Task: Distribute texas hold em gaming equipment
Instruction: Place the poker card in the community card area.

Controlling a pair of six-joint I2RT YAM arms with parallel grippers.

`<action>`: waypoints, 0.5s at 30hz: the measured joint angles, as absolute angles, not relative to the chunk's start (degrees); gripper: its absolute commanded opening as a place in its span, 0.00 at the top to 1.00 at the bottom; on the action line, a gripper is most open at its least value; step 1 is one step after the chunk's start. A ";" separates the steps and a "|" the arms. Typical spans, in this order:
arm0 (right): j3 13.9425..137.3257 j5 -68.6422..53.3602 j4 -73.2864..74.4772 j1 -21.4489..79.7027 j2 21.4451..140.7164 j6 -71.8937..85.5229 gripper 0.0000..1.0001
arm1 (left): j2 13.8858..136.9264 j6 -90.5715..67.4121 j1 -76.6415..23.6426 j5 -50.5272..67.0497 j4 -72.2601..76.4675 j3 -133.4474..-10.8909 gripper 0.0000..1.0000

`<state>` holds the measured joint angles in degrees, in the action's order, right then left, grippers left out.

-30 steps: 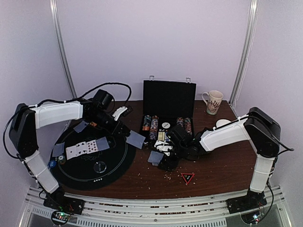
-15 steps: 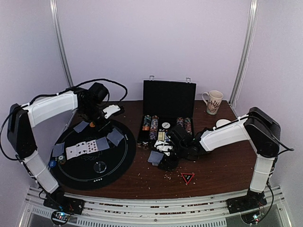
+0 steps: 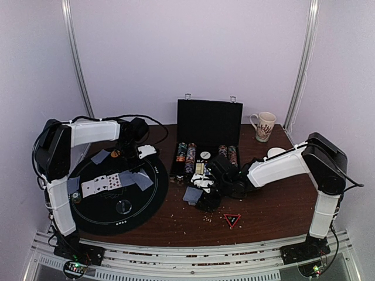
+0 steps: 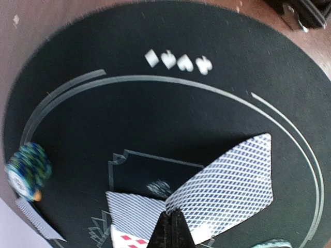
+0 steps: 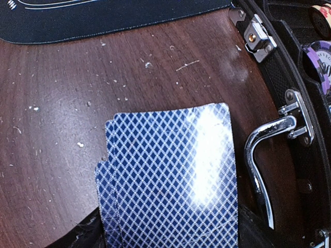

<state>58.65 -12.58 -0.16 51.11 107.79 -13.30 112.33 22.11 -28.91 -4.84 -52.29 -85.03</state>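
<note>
Brown table (image 3: 275, 205) bears black mat (image 3: 102, 213), chip case (image 3: 209, 123), mug (image 3: 263, 126).

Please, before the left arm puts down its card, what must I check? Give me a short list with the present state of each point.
1. Left gripper shut on the held card: ok.
2. Held card is above the black mat, not the wood: ok.
3. Held card is clear of the face-down card beside it: cannot tell; they overlap in the left wrist view.
4. Chip stack at the mat's edge is apart from the held card: ok.
5. Deck sits in the right gripper, beside the open case: ok.
</note>
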 measured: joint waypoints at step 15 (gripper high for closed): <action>58.50 -12.58 -0.36 51.11 107.77 -12.93 0.20 | 114.30 34.70 -30.98 -14.59 -39.55 -82.06 1.00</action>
